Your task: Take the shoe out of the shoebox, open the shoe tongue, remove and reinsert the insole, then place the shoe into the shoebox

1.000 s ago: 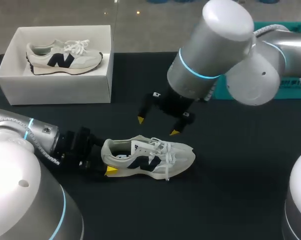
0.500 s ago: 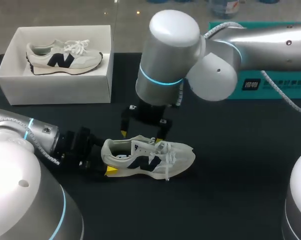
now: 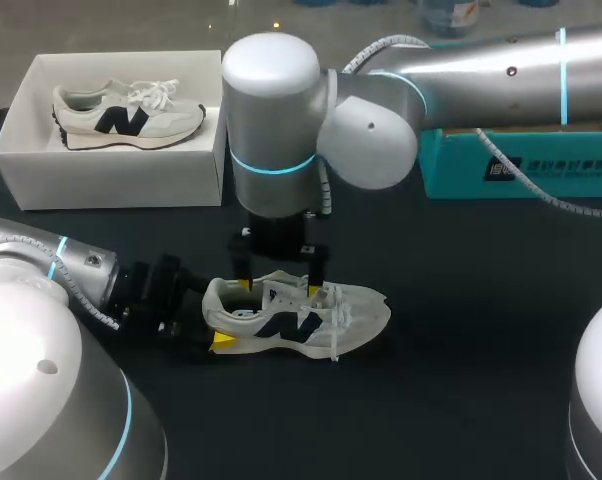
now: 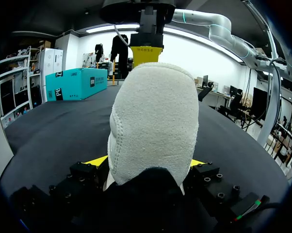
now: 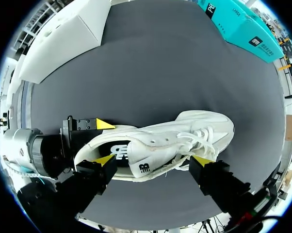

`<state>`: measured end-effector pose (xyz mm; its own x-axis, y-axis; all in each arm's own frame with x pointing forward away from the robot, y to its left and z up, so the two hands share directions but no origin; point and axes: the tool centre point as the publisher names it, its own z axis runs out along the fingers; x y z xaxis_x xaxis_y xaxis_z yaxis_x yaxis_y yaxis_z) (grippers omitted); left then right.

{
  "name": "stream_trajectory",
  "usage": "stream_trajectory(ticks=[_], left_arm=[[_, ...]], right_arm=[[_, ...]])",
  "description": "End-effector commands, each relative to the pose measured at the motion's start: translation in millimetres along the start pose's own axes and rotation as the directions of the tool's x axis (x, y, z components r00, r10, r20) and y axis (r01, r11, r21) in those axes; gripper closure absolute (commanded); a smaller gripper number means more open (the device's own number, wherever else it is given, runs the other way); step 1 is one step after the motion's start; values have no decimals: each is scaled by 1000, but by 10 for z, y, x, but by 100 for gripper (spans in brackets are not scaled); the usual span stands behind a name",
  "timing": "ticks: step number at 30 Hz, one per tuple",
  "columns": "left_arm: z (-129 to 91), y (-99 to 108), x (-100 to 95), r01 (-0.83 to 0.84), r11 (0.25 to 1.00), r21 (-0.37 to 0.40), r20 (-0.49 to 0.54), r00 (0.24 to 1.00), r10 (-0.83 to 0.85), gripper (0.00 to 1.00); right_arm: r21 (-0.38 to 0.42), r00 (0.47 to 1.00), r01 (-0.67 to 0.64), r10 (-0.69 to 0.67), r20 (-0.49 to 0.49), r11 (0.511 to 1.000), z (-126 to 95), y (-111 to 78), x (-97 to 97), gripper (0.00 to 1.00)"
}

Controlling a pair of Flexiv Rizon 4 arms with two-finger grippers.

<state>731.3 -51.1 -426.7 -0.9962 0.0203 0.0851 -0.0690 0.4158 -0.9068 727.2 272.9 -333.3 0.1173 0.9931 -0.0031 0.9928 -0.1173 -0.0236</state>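
The left gripper [image 4: 148, 162] is clamped on the heel [image 4: 153, 121] of the shoe [image 3: 301, 318]. Its two yellow fingertips [image 4: 98, 160] press the heel from both sides, low down near the sole. The shoe stands on the black table [image 3: 461, 350], in the near middle part, with the heel to the left and the toe to the right.

The right gripper [image 3: 278, 285] hangs directly above this shoe, with its fingers spread apart and nothing grasped. One tip is at the opening of the shoe, close to the heel. The other tip is beside the laces [image 5: 199, 138] (I cannot tell if either tip touches the shoe). The tongue [image 5: 151, 153] rises between the two fingers.

The left arm [image 3: 41, 270] comes in from the near left and lies low over the table. The right arm [image 3: 461, 60] comes in from the far right and reaches past the middle, with its wrist pointing down.

At the far left stands the open white shoebox [image 3: 111, 180]. A second shoe [image 3: 126, 110] of the same kind lies inside it, toe to the right. A teal box [image 3: 521, 160] sits at the far right, partly behind the right arm and well apart from the shoe on the table.
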Motion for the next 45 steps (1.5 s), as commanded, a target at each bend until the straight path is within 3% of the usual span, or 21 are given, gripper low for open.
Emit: stream_trajectory(ticks=[1, 9, 17, 25, 28, 30, 31, 33, 36, 45], left_arm=[[22, 11, -10, 1, 1000, -2, 1, 1000, -1, 100], [22, 11, -10, 1, 1000, -2, 1, 1000, -1, 100], [22, 11, -10, 1, 1000, -2, 1, 1000, -1, 100], [22, 11, -10, 1, 1000, -2, 1, 1000, -1, 100], [22, 11, -10, 1, 1000, -2, 1, 1000, -1, 100], [22, 11, -10, 1, 1000, -2, 1, 1000, -1, 100], [22, 11, -10, 1, 1000, -2, 1, 1000, -1, 100], [22, 11, -10, 1, 1000, -2, 1, 1000, -1, 100], [22, 11, -10, 1, 1000, -2, 1, 1000, -1, 100], [22, 11, -10, 1, 1000, -2, 1, 1000, -1, 100]], right_arm=[[-15, 998, -17, 18, 60, 1000, -54, -47, -4, 0], [-2, 986, -2, 2, 170, 1000, 25, -87, -1, 0], [14, 976, 11, -14, 219, 1000, 91, -110, 55, 0], [24, 958, -11, 3, 285, 1000, 99, -145, -43, 0], [22, 957, -25, 18, 289, 999, 72, -146, -91, 27], [17, 957, -31, 25, 290, 999, 45, -147, -105, 55], [14, 957, -34, 29, 288, 999, 33, -147, -111, 64], [10, 957, -37, 33, 287, 999, 13, -145, -121, 73], [5, 959, -42, 39, 281, 999, -3, -141, -127, 100], [-2, 974, -63, 62, 217, 998, -18, -129, -166, 100]])
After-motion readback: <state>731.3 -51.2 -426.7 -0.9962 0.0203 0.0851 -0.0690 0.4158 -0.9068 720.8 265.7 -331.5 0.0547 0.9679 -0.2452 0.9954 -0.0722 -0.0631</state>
